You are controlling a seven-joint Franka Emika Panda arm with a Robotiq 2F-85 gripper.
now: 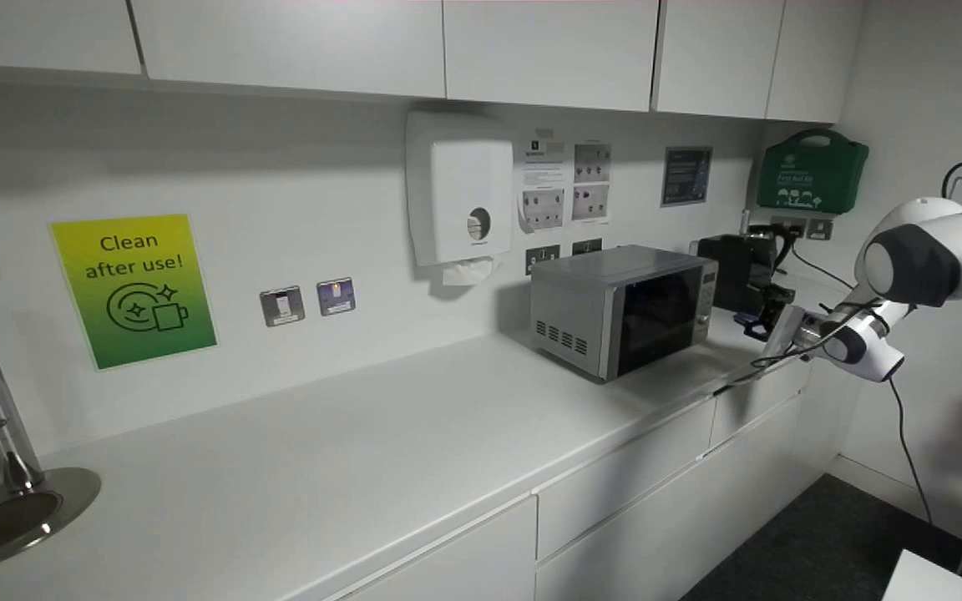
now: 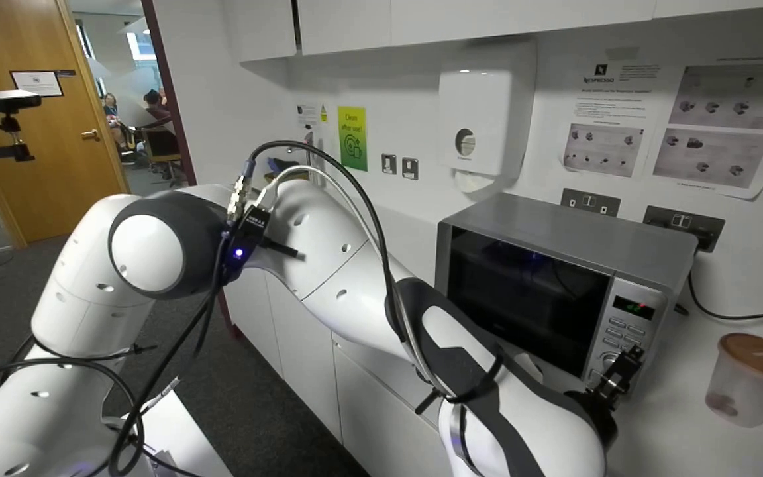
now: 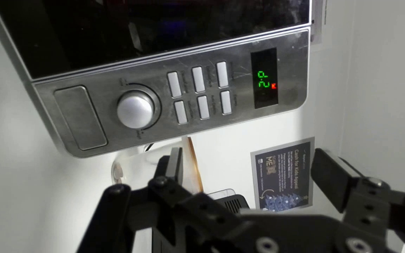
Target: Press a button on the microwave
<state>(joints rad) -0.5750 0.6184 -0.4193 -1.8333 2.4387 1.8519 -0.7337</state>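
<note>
As you look along the white worktop (image 1: pixel 322 467) in an exterior view, the grey-silver microwave (image 1: pixel 623 313) stands on it, right of and lower than a white dispenser (image 1: pixel 464 184), and your arm (image 1: pixel 919 263) extends in from the right. In an exterior view, your arm spans the foreground; the microwave's control panel (image 2: pixel 626 324) sits at its right end, and a lidded tub (image 2: pixel 746 391) stands farther right. In the wrist view, the panel shows a round knob (image 3: pixel 135 109), six pale buttons (image 3: pixel 199 79) and a lit display (image 3: pixel 265 77). Your gripper (image 3: pixel 248 163) is at the bottom, its jaws spread wide, fingertips (image 3: pixel 329 172) apart from the buttons, a dark poster (image 3: pixel 282 175) visible beyond.
</note>
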